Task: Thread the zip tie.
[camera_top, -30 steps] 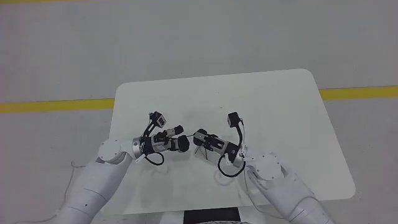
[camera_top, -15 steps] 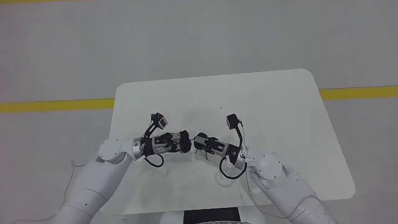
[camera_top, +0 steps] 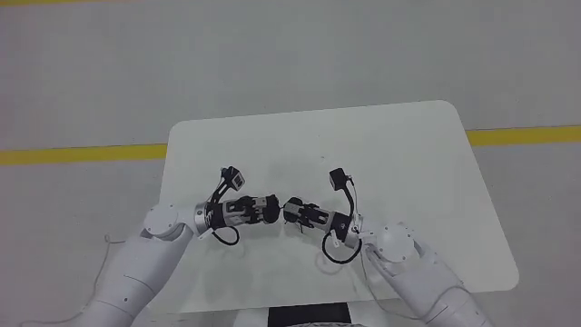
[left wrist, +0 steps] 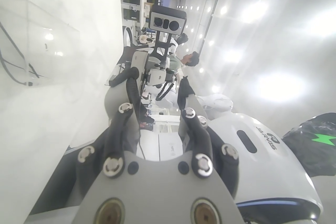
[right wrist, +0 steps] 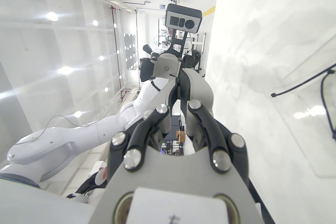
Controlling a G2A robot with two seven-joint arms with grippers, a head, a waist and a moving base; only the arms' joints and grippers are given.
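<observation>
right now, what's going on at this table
A two-armed robot holds its left tool and right tool almost tip to tip over the white table, set up to thread a zip tie. A thin black tie can be made out between them. Black zip ties lie on a clear tray nearby.

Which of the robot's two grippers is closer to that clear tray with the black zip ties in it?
Right. The clear tray lies on the table directly alongside the right gripper; for the left gripper it sits farther off, out ahead of its tip.
</observation>
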